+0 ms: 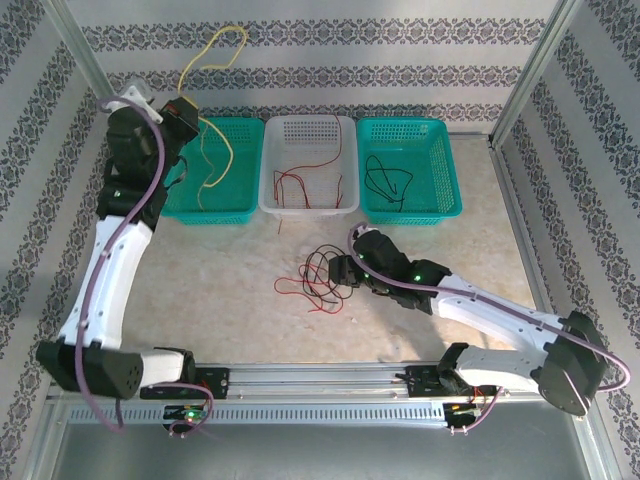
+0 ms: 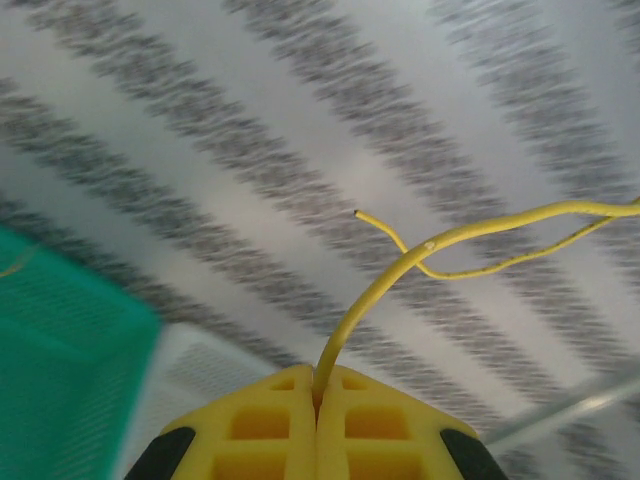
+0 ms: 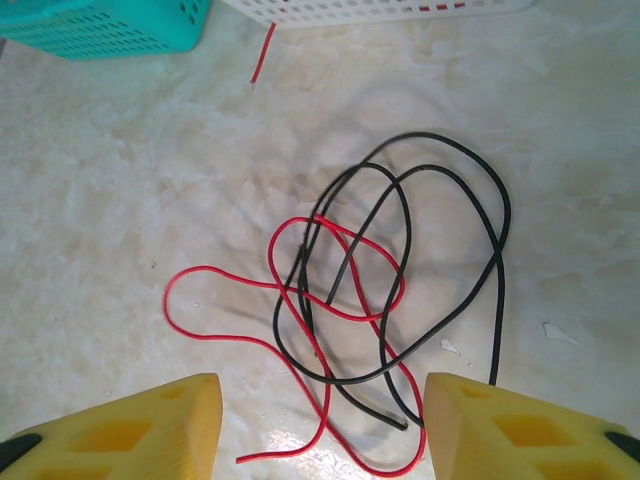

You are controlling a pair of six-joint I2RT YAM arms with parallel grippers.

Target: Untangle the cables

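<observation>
- Left gripper point(image 2: 318, 392) – jaws pressed together on the yellow cable point(image 2: 400, 265), which leaves the fingertips and curves off to the right, its free end curling back.
- Top view: this gripper is raised above the left teal basket point(image 1: 210, 212). The yellow cable loops high against the patterned back wall, and its lower length hangs down into that basket.
- Right gripper point(image 3: 322, 400) – jaws apart, nothing between them, low over the table point(image 1: 220, 290).
- Just ahead of its fingertips lies the tangle: the red cable point(image 3: 200, 290) and the black cable point(image 3: 480, 200), loops crossing over and through one another, flat on the table near the centre.
- White basket point(image 1: 308, 208), middle of the row: red strands point(image 1: 300, 185) inside. One red end point(image 3: 262, 55) sticks out from under the front edge onto the table.
- Right teal basket point(image 1: 410, 215): a black strand point(image 1: 390, 180) coiled loosely inside.
</observation>
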